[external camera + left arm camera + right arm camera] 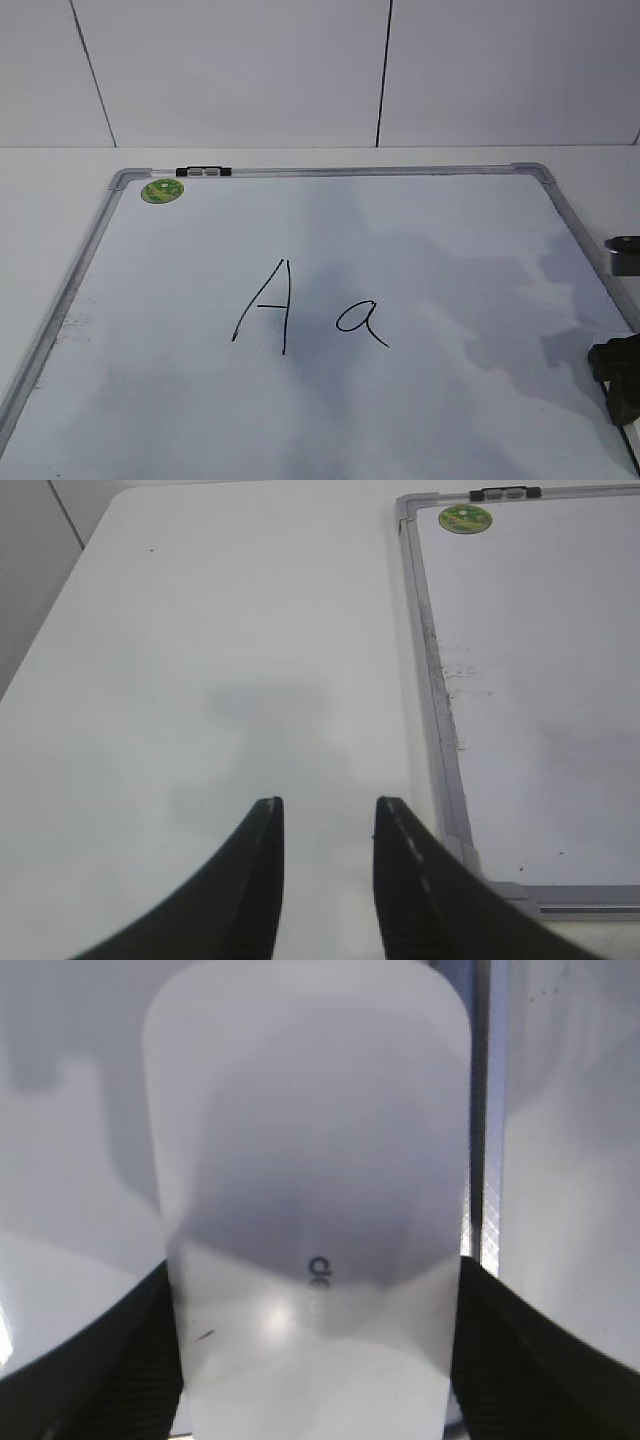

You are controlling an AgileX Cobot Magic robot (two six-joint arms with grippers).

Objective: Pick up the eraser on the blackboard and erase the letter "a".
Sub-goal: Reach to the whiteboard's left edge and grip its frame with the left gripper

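Note:
The blackboard (450,250) lies flat on the table and bears a small letter "a" (362,322) near its middle. My right gripper (312,1265) is shut on the near end of the white eraser (310,1160), a finger pressed against each long side. The eraser lies over the board's right frame (485,1110). In the exterior view this gripper (615,375) is at the right edge, with the eraser's far end (624,258) beyond it. My left gripper (325,802) is open and empty over the bare table, left of the board (540,680).
A taller capital "A" (265,305) stands just left of the "a". A round green magnet (162,190) sits in the board's far left corner, also in the left wrist view (465,519). A black and grey clip (203,171) sits on the top frame.

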